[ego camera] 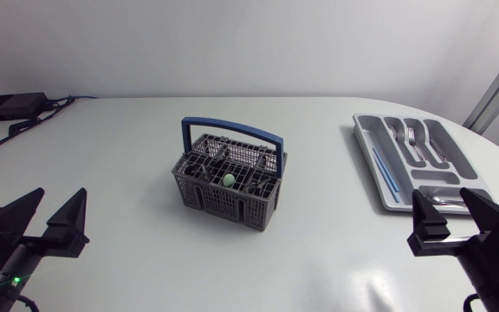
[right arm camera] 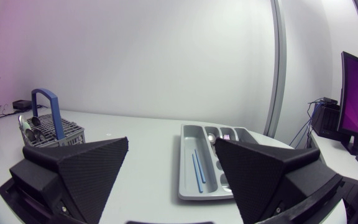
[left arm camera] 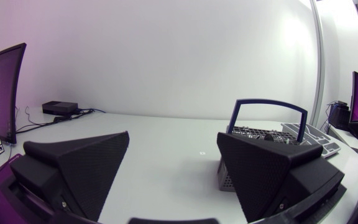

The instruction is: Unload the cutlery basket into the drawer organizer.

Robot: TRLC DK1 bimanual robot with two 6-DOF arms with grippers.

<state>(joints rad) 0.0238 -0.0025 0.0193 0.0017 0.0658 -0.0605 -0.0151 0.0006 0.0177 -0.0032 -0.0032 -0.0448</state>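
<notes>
Head view: the cutlery basket point(ego camera: 228, 184) stands near the middle of the table point(ego camera: 145, 260). Its long axis and blue handle point(ego camera: 232, 130) run across from my left to my right, the right end skewed a little toward me, and a small green item point(ego camera: 229, 180) sits among its compartments. The drawer organizer point(ego camera: 364, 160) lies on my right, well apart from the basket, its long axis pointing away from me with the far end leaning slightly left. Forks point(ego camera: 410, 134) lie in its far slots and thin blue sticks point(ego camera: 386, 173) run along its left long slot. My left gripper point(ego camera: 61, 198) hangs low at the near left with fingers spread, only bare table between it and the basket. My right gripper point(ego camera: 441, 198), also spread, sits at the organizer's near end. A black box point(ego camera: 11, 106) with cables point(ego camera: 24, 128) occupies the far left corner. Left wrist view: my wide-open fingers hold nothing. The basket is ahead and off toward the right finger, which hides its near corner, with the handle arching broadside to me and the organizer's end showing beyond it. Right wrist view: my fingers stand apart and empty. The organizer stretches lengthwise straight ahead between them, its blue sticks clear, its near right part hidden behind the right finger. Here the basket shows end-on beside the left finger, with a spoon point(right arm camera: 25, 121) standing up in it that the overhead picture does not make out.
</notes>
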